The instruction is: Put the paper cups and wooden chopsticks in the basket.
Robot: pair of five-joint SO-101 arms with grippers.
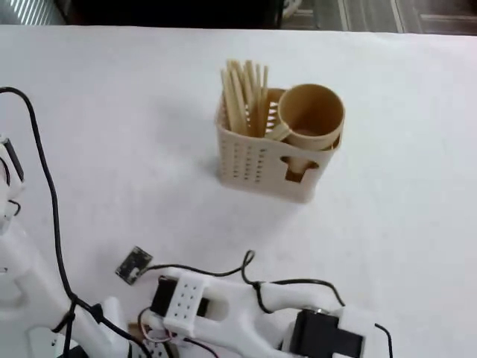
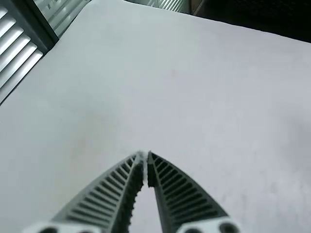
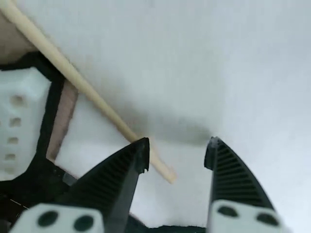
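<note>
**Stock in reach: 1 loose chopstick, 1 filled basket**

1. basket point(image 1: 253, 160): stands mid-table point(image 1: 112, 112). It holds the wooden chopsticks point(image 1: 242, 97) upright, with the paper cups point(image 1: 311, 112) tilted beside them. The cups look like 2 nested, but I cannot count them.
2. loose chopstick point(image 3: 87, 90): lies flat, its near end between my right gripper point(image 3: 177, 153) tips. I hold them apart, I judge to take it. Its far end is cut off.
3. left gripper point(image 2: 146, 158): tips together, empty, over bare table.
</note>
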